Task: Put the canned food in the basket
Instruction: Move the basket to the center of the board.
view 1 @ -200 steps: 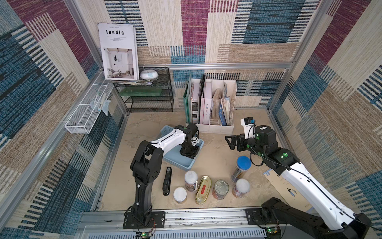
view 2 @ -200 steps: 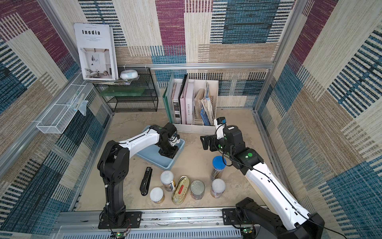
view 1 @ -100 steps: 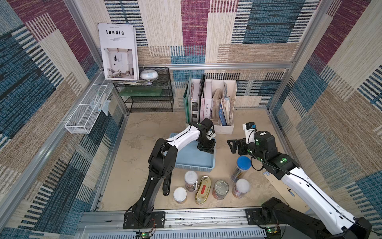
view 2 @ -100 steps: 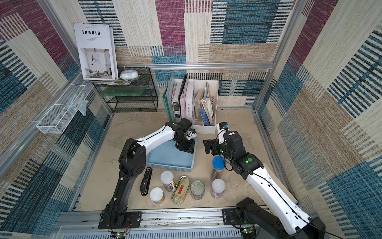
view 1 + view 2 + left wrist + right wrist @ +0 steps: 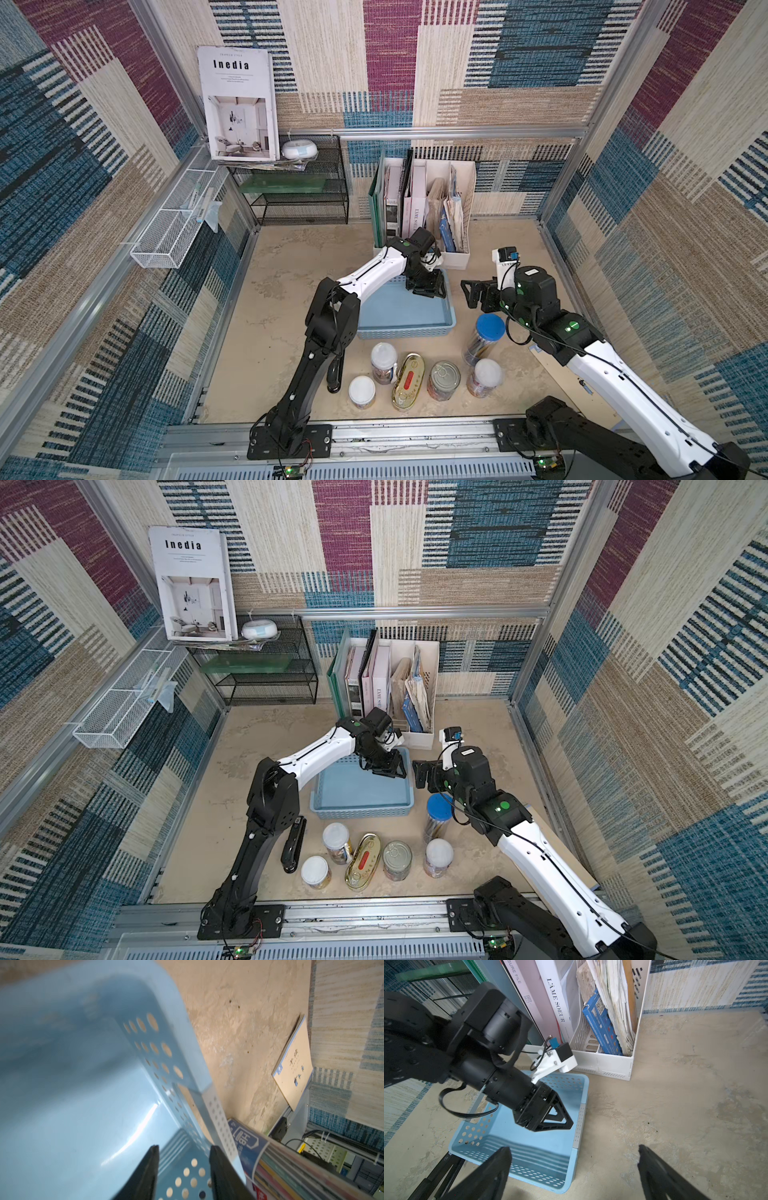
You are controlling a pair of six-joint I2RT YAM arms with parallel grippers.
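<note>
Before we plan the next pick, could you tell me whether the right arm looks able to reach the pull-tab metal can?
Probably yes, from above: the right hand is open and empty, and nothing covers the pull-tab metal can. The white-lidded jar beside it crowds a sideways approach.

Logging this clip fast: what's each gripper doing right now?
Left gripper: open, jaws apart at the basket corner, gripping nothing.
Right gripper: open, empty.

We note: file box behind basket, tube right of it, cans in a row before it, stapler left of cans.
</note>
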